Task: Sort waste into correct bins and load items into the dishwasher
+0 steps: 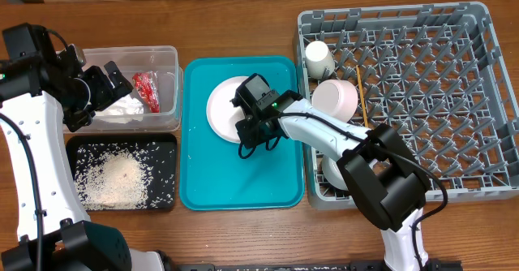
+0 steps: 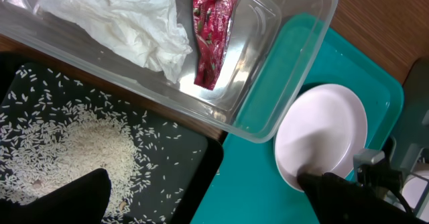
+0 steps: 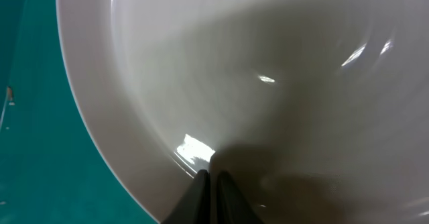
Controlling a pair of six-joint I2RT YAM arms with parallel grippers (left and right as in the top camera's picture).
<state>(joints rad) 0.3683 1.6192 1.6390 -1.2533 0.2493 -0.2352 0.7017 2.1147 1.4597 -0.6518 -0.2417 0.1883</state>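
1. My right fingers [image 3: 211, 177] are pinched almost together on the edge of the white plate [image 1: 220, 105]. Only a thin sliver shows between them.
2. That plate lies on the teal tray [image 1: 243, 182], in its upper half, at the middle of the overhead frame.
3. My left fingers [image 1: 104, 92] are spread wide and hold nothing. They hang over the clear tub [image 1: 172, 60] at the upper left.
4. Inside the tub, the white tissue [image 2: 127, 19] lies crumpled beside the red wrapper [image 2: 211, 29], and the two just touch.
5. The black tray [image 1: 166, 141] sits directly below the tub in the overhead frame. Rice [image 1: 113, 178] is heaped in its middle, with loose grains scattered around.
6. The grey rack [image 1: 486, 101] fills the right side of the surface [image 1: 243, 11].
7. In the rack's upper left corner stands the cream cup [image 1: 319, 58], with a pale bowl [image 1: 334, 96] just below it.
8. Chopsticks [image 1: 362, 101] lie along the bowl's right side.
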